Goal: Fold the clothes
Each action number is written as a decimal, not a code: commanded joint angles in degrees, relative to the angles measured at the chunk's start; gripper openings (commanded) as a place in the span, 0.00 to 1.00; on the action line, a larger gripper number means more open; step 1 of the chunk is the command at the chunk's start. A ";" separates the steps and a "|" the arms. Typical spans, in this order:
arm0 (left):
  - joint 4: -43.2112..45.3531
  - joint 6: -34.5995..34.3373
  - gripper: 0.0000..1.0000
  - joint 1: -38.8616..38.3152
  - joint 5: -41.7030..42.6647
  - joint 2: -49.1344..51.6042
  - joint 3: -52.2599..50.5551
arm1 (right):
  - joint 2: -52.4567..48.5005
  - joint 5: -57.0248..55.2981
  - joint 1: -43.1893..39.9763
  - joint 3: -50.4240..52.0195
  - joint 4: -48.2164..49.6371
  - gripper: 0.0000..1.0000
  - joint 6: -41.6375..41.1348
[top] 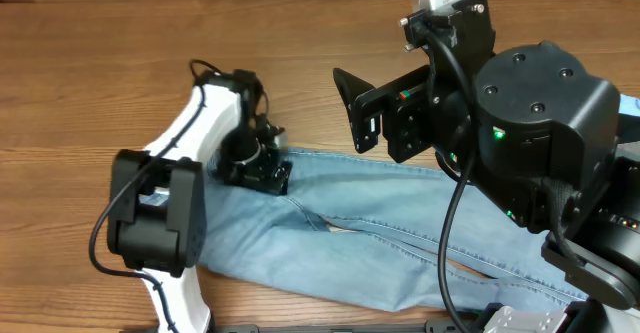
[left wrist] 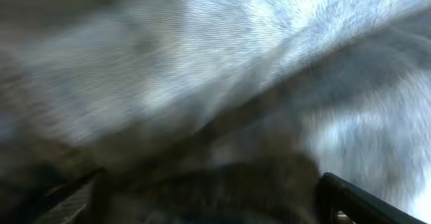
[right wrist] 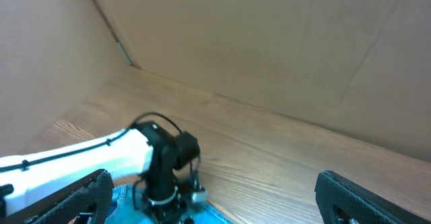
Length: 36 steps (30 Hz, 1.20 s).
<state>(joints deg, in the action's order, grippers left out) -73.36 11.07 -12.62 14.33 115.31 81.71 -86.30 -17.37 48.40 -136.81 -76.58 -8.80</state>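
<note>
The light blue jeans (top: pixel 380 233) lie flat across the wooden table, reaching from the left arm's base to the lower right. My left gripper (top: pixel 262 173) is pressed down onto their upper edge near the left end. In the left wrist view blurred denim (left wrist: pixel 202 69) fills the frame and bulges between the wide-apart fingers of the left gripper (left wrist: pixel 215 207). My right gripper (top: pixel 360 118) hangs above bare wood behind the jeans. It is open (right wrist: pixel 215 197) with nothing between its fingers, facing the left arm (right wrist: pixel 161 163) and a strip of the jeans (right wrist: pixel 128 200).
A cardboard wall (right wrist: pixel 269 49) closes off the back of the table (top: pixel 100 73). The right arm's bulky black body (top: pixel 540 113) hides the jeans' right part from above. A pale-blue scrap (top: pixel 630 103) shows at the right edge.
</note>
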 commanded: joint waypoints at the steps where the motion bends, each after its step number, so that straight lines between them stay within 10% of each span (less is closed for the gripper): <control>1: 2.34 1.55 0.50 -2.43 -0.33 0.68 -3.87 | 0.22 -0.63 -0.22 -0.85 0.11 1.00 -0.24; 2: 2.97 0.94 0.11 -2.78 -0.42 0.68 -4.61 | 0.22 -0.63 -0.22 -0.85 0.07 1.00 -0.24; 3: 3.54 -0.31 0.04 -2.89 -0.81 0.68 -5.20 | 0.22 -0.66 -0.22 -0.85 0.04 1.00 -0.24; 12: 1.14 -13.09 0.04 4.72 -10.97 -0.39 2.25 | 0.22 -1.29 -0.22 -0.83 0.07 1.00 -0.24; 24: -0.72 -15.32 0.04 23.91 -2.67 -2.25 31.23 | 0.22 -1.27 -0.22 -0.85 0.00 1.00 -0.24; 30: -8.70 -10.84 0.61 22.86 -1.18 -2.14 30.69 | 0.22 -1.27 -0.22 -0.83 -0.04 1.00 -0.24; 36: -9.70 -11.54 0.79 18.34 -1.20 -2.14 18.67 | 0.22 -1.25 -0.22 -0.83 -0.31 1.00 -0.26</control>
<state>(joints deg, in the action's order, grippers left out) -83.37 -1.10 8.14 11.81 114.10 106.30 -86.30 -18.04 48.40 -136.81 -76.66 -8.80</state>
